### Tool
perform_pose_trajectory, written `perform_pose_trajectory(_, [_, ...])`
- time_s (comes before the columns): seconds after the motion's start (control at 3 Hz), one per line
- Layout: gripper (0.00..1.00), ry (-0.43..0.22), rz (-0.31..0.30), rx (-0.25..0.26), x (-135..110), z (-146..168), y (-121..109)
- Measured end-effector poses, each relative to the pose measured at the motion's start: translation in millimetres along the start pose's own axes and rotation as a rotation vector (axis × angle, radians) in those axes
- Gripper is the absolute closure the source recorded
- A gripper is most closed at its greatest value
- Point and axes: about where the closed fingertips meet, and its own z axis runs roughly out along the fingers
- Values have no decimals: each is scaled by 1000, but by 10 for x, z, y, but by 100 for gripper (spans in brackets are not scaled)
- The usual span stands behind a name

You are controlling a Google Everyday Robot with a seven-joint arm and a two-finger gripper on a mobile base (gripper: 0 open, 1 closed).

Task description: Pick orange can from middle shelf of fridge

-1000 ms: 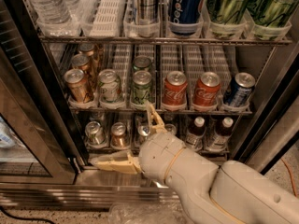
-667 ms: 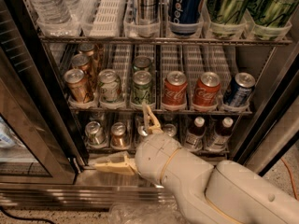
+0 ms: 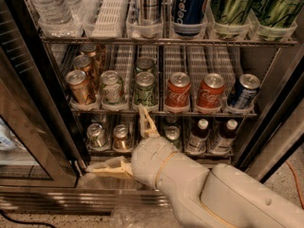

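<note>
Fridge (image 3: pixel 38 94): one, top cut off.
Middle shelf (image 3: pixel 216 61): nine cans counted.
- Orange can (image 3: pixel 80 86): three, filed down the leftmost lane, the front one at the stop.
- Pale can (image 3: pixel 111 86): one.
- Green cans (image 3: pixel 145 87): two.
- Red Coca-Cola cans (image 3: pixel 178 90): two.
- Blue can (image 3: pixel 243 91): one.

Gripper (image 3: pixel 115 137): one, low before the lowest rack (image 3: pixel 104 152). Its fingers were splayed wide, one pointing up to the middle shelf's edge, one left above the sill (image 3: pixel 57 198). It held nothing.
Upper rack (image 3: pixel 109 13): bottles and tall cans, tops cut off.
Lowest rack: two small cans and two bottles counted, a third can half hidden by the arm (image 3: pixel 228 194).
</note>
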Motion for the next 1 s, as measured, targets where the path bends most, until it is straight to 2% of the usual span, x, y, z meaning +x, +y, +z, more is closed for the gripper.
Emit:
perform_pose_trajectory(0.33, [0,-28,29,36,-41,-47,-107])
perform_pose_trajectory(0.67, [0,-83,53,76,-135,-79,-221])
perform_pose_trajectory(1.0, [0,-81,51,75,-133,-71,-216])
